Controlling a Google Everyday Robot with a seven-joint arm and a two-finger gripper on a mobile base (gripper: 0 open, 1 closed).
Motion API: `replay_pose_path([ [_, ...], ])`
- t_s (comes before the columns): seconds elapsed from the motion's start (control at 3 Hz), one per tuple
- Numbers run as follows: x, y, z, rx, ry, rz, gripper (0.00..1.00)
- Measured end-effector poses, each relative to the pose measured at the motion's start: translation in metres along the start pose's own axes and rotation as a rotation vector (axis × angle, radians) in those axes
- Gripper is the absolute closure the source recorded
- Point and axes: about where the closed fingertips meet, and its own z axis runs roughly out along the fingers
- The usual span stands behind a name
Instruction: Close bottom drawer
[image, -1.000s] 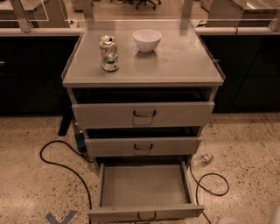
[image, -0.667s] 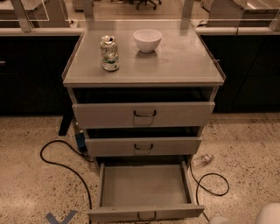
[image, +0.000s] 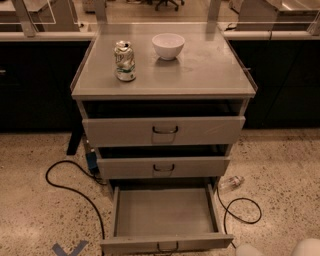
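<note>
Camera view: bottom drawer (image: 165, 212) pulled out, gripper (image: 305, 248) barely in at lower right, whether open or closed I cannot tell. Pushing from that corner could skew and jam the drawer.

On the grey metal cabinet top (image: 200, 70), a dented silver can (image: 124, 61) stands near the front-left corner and a white ceramic bowl (image: 168, 45) by the back edge. The white gripper (image: 280, 249) sits low beyond the front-right corner.

White rounded arm shells (image: 306, 248); claw out of view.
</note>
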Motion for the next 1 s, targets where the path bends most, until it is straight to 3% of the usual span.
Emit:
replay_pose_path([
  [0.33,-0.019,0.002,-0.005,0.053,-0.012,-0.042,0.00],
  [0.67,-0.053,0.032,-0.018,0.211,-0.052,-0.169,0.00],
  [1.0,-0.052,0.032,-0.018,0.210,-0.052,-0.168,0.00],
])
